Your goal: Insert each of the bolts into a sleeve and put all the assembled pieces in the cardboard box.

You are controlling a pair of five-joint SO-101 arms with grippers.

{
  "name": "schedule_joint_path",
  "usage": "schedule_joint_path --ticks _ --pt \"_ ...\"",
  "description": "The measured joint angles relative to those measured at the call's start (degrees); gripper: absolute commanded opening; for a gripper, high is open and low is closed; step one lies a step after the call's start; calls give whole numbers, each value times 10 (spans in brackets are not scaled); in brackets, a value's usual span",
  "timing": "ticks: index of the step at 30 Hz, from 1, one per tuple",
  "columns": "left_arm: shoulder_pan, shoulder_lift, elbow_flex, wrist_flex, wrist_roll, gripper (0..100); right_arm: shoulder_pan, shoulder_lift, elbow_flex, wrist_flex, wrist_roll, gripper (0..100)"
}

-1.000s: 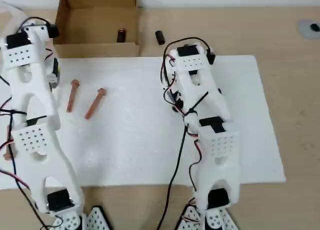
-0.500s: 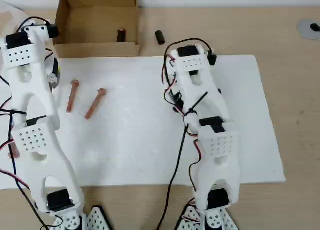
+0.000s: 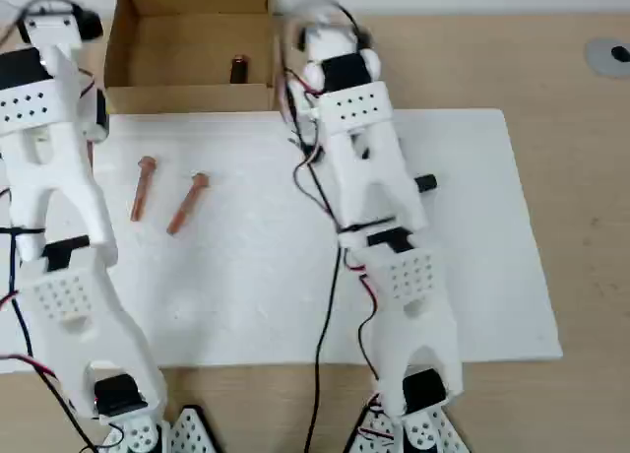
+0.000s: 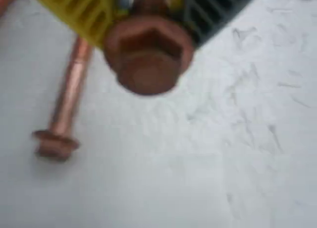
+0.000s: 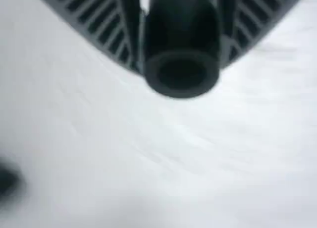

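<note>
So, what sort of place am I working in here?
Most likely a hobby or lab workbench, not a factory line: a wooden table with a white foam mat, two small white arms with loose wiring, and a cardboard box with bolts lying nearby.

Two copper bolts [image 3: 144, 187] lie side by side before the box [image 3: 187, 98], which holds one dark piece [image 3: 238, 69]; a third bolt [image 4: 147, 54] and a black sleeve [image 5: 181, 72] are gripped.

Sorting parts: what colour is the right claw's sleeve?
The sleeve is black; clearest in right wrist view.
</note>
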Motion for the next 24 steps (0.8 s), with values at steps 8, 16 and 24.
schedule_joint_path --ticks 8,16,24 --pt "11 -214 39 1 81 8 -121 -109 -117 2 122 9" --pt "11 -469 261 1 91 9 -135 -340 90 3 126 9" --pt "69 -731 430 -1 92 9 -135 -621 448 -6 126 9"
